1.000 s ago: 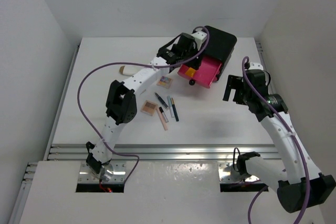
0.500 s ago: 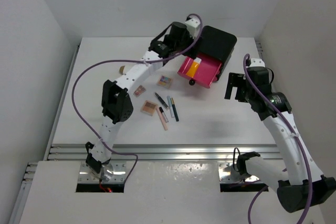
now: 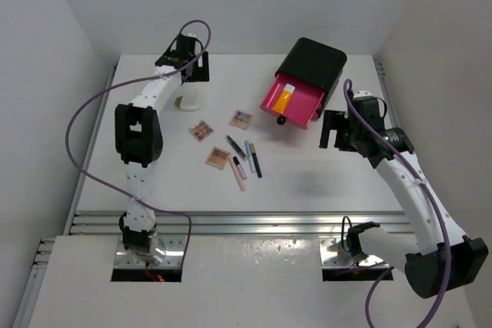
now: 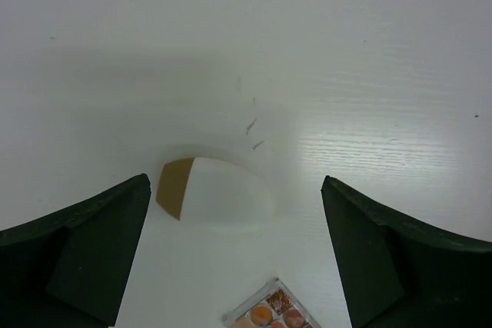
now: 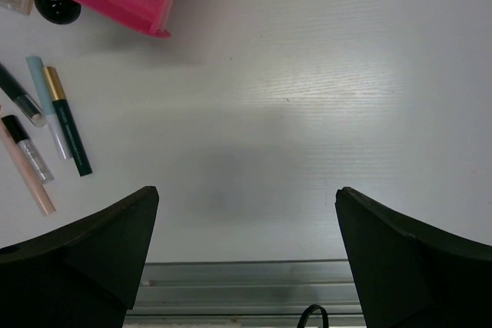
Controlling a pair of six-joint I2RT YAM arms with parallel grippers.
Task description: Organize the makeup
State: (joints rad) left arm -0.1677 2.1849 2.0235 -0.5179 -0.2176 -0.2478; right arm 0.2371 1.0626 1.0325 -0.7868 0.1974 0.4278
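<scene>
Your white oval puff with the tan end (image 4: pixel 209 193) lies flat on the white table (image 3: pixel 307 182), well to the left of the black box (image 3: pixel 311 63) and level with its open pink drawer (image 3: pixel 301 107). The left gripper (image 3: pixel 192 67) hangs above the puff, fingers spread wide and empty. In its wrist view the puff sits off-centre, nearer the left finger. The right gripper (image 3: pixel 332 130) is likewise spread and holds nothing, just right of the drawer front. Risks as judged:

- Descending off-centre would let one finger land on the puff's tan end and shove it aside rather than straddle it.
- The soft, rounded body may squash or slip out as the fingers close.
- The arm is at long reach, so correction will be coarse.
- A low carry to the drawer could sweep the items lying between.

Count: one puff; three small square eyeshadow palettes (image 3: pixel 218 157) and five slim pencils and tubes (image 3: pixel 250 155), all left of and nearer than the box; one orange-and-yellow item (image 3: pixel 284 97) in the drawer, kind not discernible.
</scene>
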